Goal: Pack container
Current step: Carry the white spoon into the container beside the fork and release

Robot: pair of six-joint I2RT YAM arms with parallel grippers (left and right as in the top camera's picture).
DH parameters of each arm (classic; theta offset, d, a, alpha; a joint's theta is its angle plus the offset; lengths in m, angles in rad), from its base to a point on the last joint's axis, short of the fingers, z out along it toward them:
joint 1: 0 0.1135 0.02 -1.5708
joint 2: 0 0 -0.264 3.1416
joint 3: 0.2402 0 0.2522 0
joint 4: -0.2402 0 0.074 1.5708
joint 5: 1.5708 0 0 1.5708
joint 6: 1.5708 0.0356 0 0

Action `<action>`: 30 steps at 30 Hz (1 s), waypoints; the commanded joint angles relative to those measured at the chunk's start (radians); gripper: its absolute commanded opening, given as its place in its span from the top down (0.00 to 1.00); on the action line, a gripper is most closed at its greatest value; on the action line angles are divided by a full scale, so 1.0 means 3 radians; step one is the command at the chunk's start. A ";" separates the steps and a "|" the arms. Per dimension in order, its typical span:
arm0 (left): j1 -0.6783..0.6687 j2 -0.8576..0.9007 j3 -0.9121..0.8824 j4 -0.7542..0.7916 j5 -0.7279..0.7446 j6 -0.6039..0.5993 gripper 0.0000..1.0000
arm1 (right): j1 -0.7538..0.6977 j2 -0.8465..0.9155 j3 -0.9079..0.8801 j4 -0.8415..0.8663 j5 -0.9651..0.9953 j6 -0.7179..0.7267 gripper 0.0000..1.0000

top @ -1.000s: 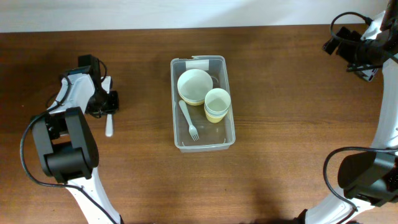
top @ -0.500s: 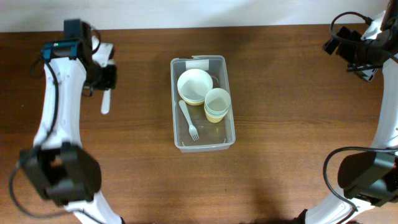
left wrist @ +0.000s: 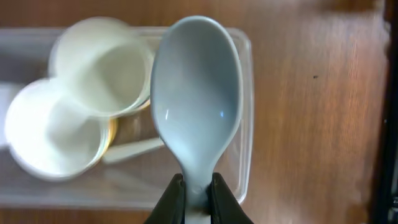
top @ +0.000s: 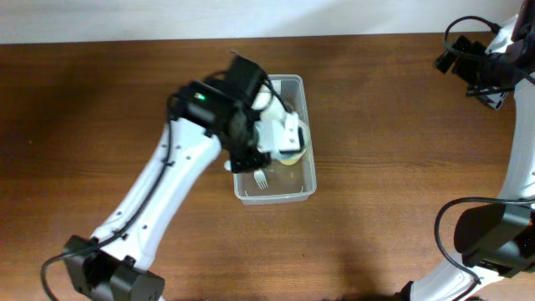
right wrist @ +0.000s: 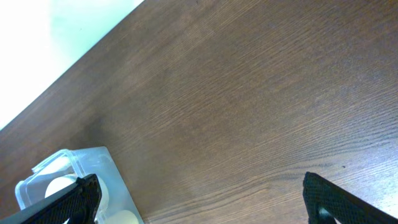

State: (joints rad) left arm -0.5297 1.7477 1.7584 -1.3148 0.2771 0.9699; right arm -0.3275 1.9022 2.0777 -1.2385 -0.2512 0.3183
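Note:
The clear rectangular container (top: 294, 189) sits mid-table with a cream bowl and a pale yellow cup (top: 298, 153) inside, mostly hidden by my left arm, and a white fork (top: 260, 176) on its floor. My left gripper (top: 266, 138) hovers over the container, shut on the handle of a pale blue-white spoon (top: 282, 132). In the left wrist view the gripper (left wrist: 198, 193) pinches the spoon (left wrist: 196, 93), its bowl pointing forward over the container (left wrist: 246, 130), above the cup (left wrist: 102, 65), the bowl (left wrist: 50, 134) and the fork handle (left wrist: 134, 149). My right gripper (top: 478, 73) is open and empty at the far right.
In the right wrist view the open gripper (right wrist: 205, 205) is over bare brown wood, with a corner of the container (right wrist: 78, 163) at the lower left. A white wall edge runs along the table's far side.
My left arm has swung from the table's far left to over the container, carrying the spoon. The right arm has not moved.

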 commanded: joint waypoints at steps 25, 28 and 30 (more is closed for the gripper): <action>0.0065 -0.0381 -0.0528 0.1097 -0.1508 -0.1232 0.00 | 0.0000 0.0008 0.0006 0.0000 0.0005 0.0017 0.01; 0.0537 -0.0832 -0.0434 0.1024 -0.1593 -0.1999 0.00 | 0.0000 0.0008 0.0006 0.0000 0.0004 0.0017 0.01; 0.0963 -0.1138 -0.0432 0.1017 -0.1588 -0.2612 0.00 | 0.0000 0.0008 0.0006 0.0000 0.0005 0.0017 0.01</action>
State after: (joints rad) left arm -0.3927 1.5558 1.5978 -1.0035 -0.1448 0.5278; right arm -0.3275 1.9022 2.0777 -1.2385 -0.2516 0.3187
